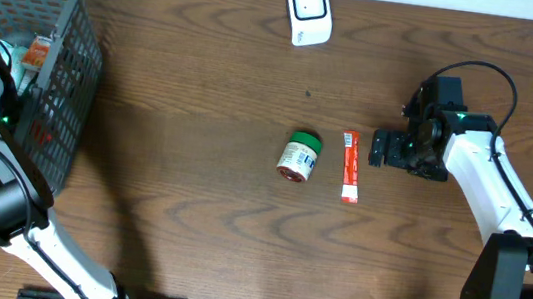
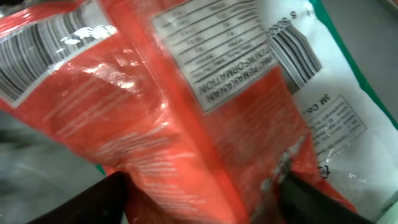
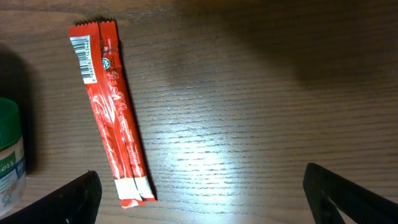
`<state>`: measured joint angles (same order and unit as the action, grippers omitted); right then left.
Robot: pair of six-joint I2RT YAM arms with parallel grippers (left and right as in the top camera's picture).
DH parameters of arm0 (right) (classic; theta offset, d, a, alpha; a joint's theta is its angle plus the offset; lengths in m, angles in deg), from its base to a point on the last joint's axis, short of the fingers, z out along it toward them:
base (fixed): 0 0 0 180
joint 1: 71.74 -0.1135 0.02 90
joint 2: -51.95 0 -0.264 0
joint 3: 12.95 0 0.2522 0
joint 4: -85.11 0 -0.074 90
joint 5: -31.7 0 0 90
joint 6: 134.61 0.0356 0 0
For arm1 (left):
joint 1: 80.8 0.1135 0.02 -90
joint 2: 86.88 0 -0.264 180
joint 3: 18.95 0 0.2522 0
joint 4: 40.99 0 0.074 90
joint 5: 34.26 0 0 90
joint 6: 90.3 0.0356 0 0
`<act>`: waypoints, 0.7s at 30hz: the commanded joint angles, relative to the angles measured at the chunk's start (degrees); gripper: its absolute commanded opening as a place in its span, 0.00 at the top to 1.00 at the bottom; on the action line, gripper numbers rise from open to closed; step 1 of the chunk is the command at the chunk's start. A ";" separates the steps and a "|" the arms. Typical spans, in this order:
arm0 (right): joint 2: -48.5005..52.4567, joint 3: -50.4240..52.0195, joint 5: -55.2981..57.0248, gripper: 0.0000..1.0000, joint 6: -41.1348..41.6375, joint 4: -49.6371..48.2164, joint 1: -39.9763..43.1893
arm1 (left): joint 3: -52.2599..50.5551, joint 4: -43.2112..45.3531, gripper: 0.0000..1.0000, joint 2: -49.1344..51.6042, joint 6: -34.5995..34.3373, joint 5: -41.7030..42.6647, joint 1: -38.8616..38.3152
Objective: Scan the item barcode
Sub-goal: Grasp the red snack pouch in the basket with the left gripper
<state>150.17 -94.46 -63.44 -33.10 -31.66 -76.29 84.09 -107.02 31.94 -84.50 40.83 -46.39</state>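
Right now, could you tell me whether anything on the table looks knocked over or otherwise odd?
The green-lidded jar lies on its side mid-table, beside the red stick packet, instead of standing upright. Nothing appears spilled or torn.

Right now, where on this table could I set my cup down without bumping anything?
The brown wooden table is barest between the grey plastic basket and the green-lidded round jar. The front strip below the jar and the red sachet stick is free too. It is crowded mid-table, where jar, sachet and the right claw sit close.
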 commanded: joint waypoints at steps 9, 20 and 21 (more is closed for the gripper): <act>-0.44 0.37 0.37 0.01 -0.44 0.04 -0.02 | -2.36 -1.40 0.73 1.46 3.28 2.91 0.31; -0.46 0.37 0.37 0.01 -0.44 0.04 -0.02 | -0.15 -1.51 0.81 -9.14 11.45 -0.94 0.33; -0.46 0.37 0.37 0.01 -0.44 0.04 -0.02 | -0.09 -1.31 0.81 -10.91 12.39 -1.77 0.33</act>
<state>150.17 -94.46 -63.47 -33.10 -31.63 -76.29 83.30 -108.27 27.59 -76.63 41.94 -46.30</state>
